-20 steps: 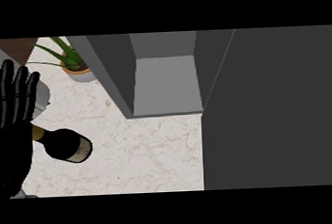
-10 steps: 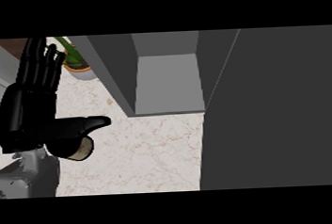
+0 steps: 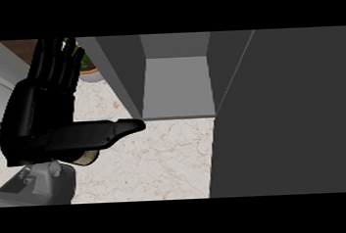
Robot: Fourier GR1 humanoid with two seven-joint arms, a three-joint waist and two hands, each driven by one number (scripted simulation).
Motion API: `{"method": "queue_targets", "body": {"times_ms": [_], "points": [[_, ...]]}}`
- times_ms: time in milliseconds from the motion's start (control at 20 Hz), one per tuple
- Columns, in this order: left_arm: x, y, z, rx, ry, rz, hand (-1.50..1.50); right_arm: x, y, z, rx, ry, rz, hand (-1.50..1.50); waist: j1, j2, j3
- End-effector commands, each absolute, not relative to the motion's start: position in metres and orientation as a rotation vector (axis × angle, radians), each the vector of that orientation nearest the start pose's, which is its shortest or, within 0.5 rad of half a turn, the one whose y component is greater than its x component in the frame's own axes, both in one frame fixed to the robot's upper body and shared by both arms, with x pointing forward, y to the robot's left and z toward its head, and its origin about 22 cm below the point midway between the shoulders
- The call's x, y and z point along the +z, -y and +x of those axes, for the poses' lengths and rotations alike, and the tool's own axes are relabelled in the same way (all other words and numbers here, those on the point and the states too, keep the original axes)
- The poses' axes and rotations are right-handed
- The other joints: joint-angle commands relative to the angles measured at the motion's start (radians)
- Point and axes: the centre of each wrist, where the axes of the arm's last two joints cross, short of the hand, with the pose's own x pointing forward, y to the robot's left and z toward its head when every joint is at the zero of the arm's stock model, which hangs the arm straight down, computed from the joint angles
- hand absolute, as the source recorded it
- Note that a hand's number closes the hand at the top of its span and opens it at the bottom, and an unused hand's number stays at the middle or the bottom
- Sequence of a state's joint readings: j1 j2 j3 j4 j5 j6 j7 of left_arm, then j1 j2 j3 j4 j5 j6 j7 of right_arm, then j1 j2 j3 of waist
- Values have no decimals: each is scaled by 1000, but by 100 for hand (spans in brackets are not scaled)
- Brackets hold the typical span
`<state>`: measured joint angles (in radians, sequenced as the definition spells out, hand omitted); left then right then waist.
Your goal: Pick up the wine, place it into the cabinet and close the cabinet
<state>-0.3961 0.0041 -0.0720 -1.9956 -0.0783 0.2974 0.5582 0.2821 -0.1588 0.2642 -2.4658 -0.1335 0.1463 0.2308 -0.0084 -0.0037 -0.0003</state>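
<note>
Counter [image 3: 149, 163]: pale marbled top, running under the cabinet.
Left hand [image 3: 42, 119]: fingers straight and close together, thumb out to the right — above the wine.
Wine [image 3: 85, 157]: only a tan end shows beneath the thumb, on the counter.
Cabinet [image 3: 176, 86]: grey interior open — dark door [image 3: 291, 113] at right.
Plant [image 3: 89, 68]: potted, far left.

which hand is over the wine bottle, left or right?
The left hand, fingers straight, thumb out over the wine bottle. No right hand shows in the head view.
</note>
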Motion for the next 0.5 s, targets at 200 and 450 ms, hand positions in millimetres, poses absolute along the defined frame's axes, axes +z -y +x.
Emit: {"method": "queue_targets", "body": {"times_ms": [200, 450], "points": [[226, -145, 237, 113, 1803, -53, -150, 191, 213, 105, 317, 1964, 364, -150, 6, 1, 1], [230, -138, 238, 143, 1767, -19, -150, 200, 208, 89, 287, 1958, 360, -150, 2, 0, 0]]}}
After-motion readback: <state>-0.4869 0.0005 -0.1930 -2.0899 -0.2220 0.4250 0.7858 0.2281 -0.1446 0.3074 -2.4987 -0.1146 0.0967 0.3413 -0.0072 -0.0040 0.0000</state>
